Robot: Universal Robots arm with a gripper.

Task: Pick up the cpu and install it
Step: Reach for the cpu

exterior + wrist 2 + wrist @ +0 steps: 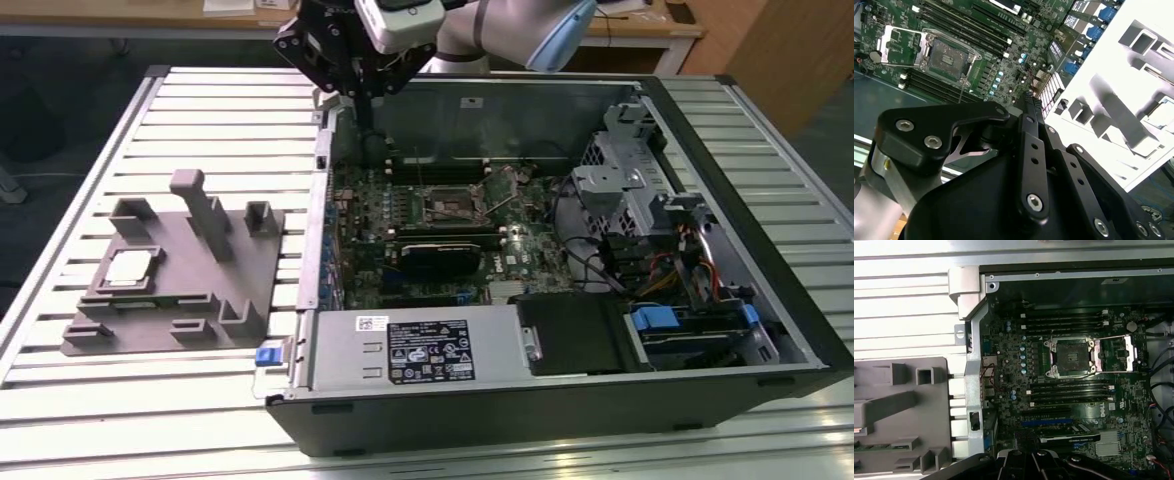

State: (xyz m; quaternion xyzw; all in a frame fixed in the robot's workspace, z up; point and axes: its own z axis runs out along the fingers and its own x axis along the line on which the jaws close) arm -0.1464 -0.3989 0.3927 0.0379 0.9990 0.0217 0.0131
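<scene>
Slatted metal table (80, 420) across the middle here, pale ribs running side to side, evenly lit and glaring almost white in the second wrist view. Behind its far edge there's a light wooden desk (641, 22) on a white leg. Off at the exterior view's right, a brown wooden panel (787, 50) stands upright. Over on the exterior view's left it's dark floor (60, 110), and a white post (7, 185) stands right at the edge.
</scene>
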